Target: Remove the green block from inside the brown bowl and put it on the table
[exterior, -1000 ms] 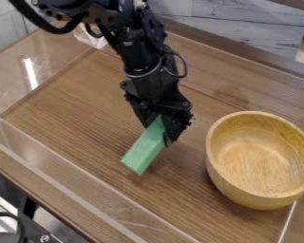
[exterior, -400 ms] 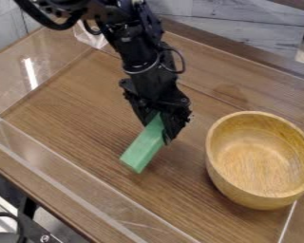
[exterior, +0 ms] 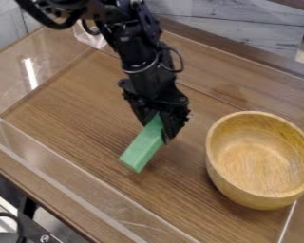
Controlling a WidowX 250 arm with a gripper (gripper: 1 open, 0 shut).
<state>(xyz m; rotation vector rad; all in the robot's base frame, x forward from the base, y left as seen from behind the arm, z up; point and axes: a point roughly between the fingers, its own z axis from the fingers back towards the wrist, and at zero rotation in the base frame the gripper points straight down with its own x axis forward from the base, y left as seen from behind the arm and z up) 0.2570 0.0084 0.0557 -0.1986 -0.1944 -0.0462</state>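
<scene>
1. Block point(exterior: 144, 149) first — we see it green, tilted, its lower end on the table point(exterior: 79, 104), left of the bowl.
2. Our gripper point(exterior: 162, 124) is clamped on the block's upper end.
3. Bowl point(exterior: 260, 158) sits right — apart from the block.

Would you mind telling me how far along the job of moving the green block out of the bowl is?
Done: the bowl is empty and the green block is out, its lower end down on the table. In hand: the claw is shut on the block's upper end, holding it tilted. Left: open the claw and lift clear.
</scene>
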